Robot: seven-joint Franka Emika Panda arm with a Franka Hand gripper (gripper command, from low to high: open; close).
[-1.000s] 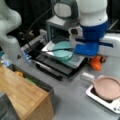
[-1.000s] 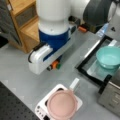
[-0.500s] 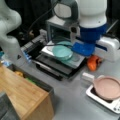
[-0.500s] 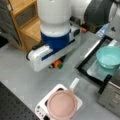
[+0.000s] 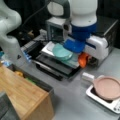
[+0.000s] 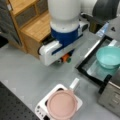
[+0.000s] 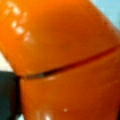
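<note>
gripper [image 5: 83, 60] above table beside open oven | seemingly holds orange object [image 7: 62, 57] | teal bowl [image 5: 62, 51] beside

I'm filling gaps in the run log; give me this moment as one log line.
gripper: over table beside open oven door, jaws hidden | orange object: fills wrist view | teal bowl: on oven door | pink pan: on small stove

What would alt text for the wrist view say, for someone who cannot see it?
A glossy orange object fills nearly the whole wrist view, with a thin dark seam running across its middle. A sliver of pale blue shows at the top right corner and a dark patch at the lower left edge; the gripper does not show.
</note>
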